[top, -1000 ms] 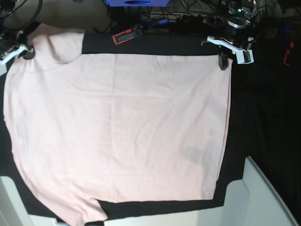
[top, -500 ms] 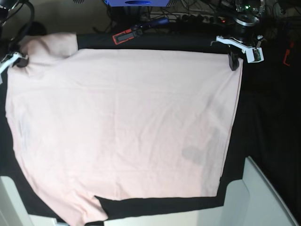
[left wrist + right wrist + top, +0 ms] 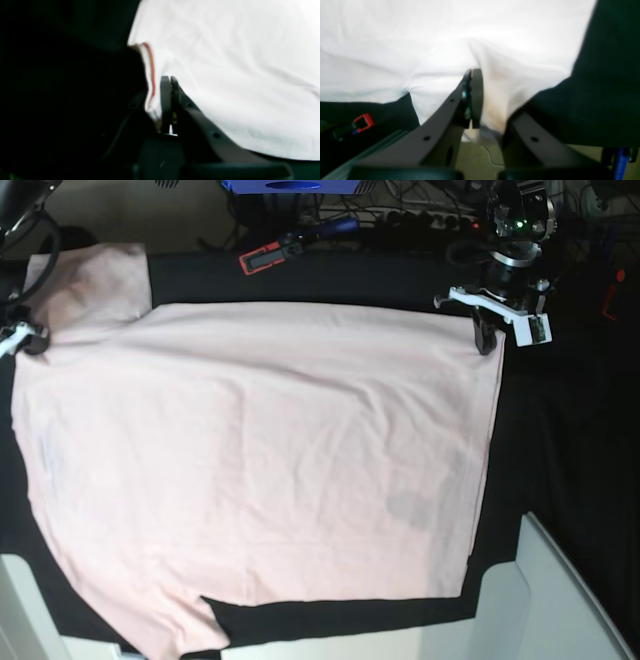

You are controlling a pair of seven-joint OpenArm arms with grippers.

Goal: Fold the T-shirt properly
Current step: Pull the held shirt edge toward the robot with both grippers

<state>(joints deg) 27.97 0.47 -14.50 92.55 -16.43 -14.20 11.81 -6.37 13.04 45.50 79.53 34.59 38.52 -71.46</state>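
The T-shirt (image 3: 260,470), plain pink with no readable print, fills the frame's left and centre. The left end effector (image 3: 487,340) pinches its upper-right corner; the right end effector (image 3: 30,340) pinches its upper-left edge.

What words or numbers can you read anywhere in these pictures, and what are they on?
None can be read.
Large pale pink cotton T-shirt: plain side up; only a faint grey patch shows through near its right edge, no letters legible.
Small red and black tool at the far edge of the black table cloth: any marking is too small to read.
Both wrist views: too blurred for any text.
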